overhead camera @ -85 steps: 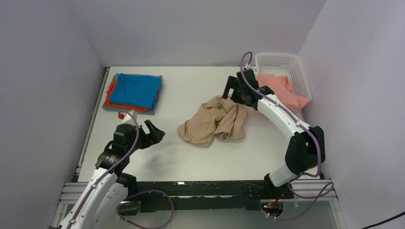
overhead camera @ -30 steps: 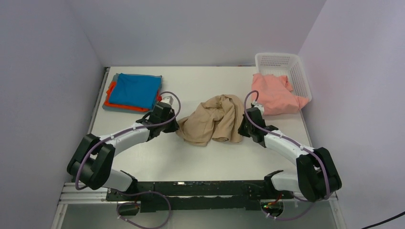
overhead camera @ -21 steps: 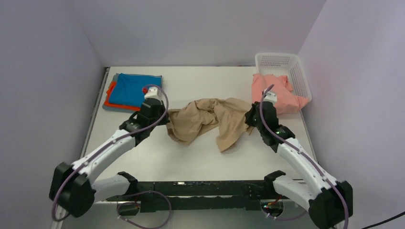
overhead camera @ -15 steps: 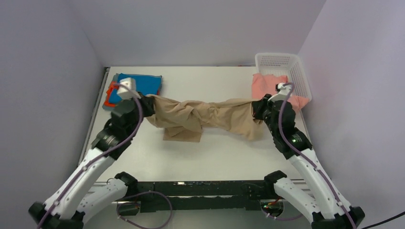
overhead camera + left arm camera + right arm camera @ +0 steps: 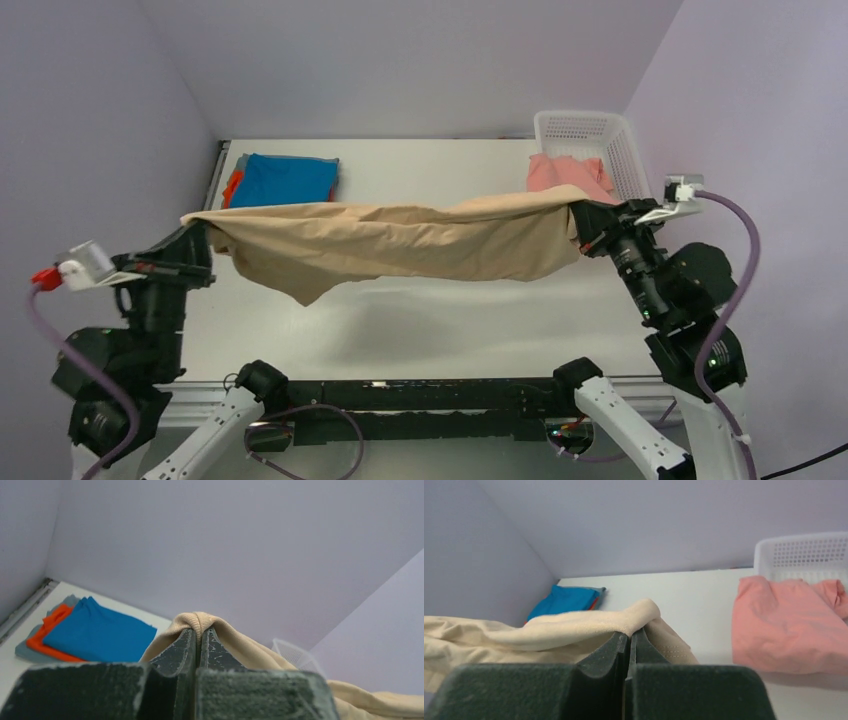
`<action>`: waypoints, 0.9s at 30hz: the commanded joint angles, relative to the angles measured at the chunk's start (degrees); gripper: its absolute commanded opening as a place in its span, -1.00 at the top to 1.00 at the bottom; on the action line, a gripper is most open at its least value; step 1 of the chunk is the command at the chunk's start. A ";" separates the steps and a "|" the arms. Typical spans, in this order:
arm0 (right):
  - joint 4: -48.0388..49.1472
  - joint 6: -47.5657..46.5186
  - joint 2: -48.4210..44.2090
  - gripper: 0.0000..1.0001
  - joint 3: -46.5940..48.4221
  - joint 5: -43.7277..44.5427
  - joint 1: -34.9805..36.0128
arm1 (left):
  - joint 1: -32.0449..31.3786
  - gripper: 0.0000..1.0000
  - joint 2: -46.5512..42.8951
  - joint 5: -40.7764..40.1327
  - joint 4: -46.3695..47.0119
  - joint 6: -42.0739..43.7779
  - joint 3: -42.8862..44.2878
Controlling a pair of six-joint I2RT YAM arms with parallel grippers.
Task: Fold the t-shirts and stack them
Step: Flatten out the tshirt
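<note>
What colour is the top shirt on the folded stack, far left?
Bright blue. The top shirt shows best in the left wrist view.

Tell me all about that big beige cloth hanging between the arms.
It is a tan t-shirt of soft, matte cloth, stretched wide in the air above the table. The left pincer pinches one end and the right pincer the other, each shut on a bunched edge. The middle sags in loose folds; one flap droops lower toward the left. Nothing else seems to touch it.

Robot lab cell: bare lilac walls (image 5: 400, 60), white table (image 5: 430, 165), black mount rail (image 5: 430, 385).
</note>
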 commanded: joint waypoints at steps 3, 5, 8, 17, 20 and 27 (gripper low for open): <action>-5.13 0.55 -0.16 1.00 3.57 1.10 -0.09 | -0.07 1.00 0.99 -4.44 -2.91 2.27 4.57; -6.76 1.66 2.16 1.00 2.32 5.50 -0.09 | -0.02 1.00 4.02 -8.53 -5.47 1.57 4.16; -8.12 3.61 7.74 1.00 -1.60 12.48 -0.13 | -0.03 1.00 10.53 -17.60 -8.27 -1.16 0.99; 9.27 2.13 36.85 0.94 -11.14 20.74 -4.61 | 20.40 0.73 43.32 10.25 6.33 -3.44 -10.71; 10.65 2.61 47.28 0.38 -6.78 24.91 -5.41 | 21.78 -0.64 54.71 15.66 4.66 -4.38 -5.93; 9.54 2.37 44.74 -1.00 -5.42 19.09 -3.92 | 21.83 -0.99 51.74 20.36 1.24 -4.44 -2.51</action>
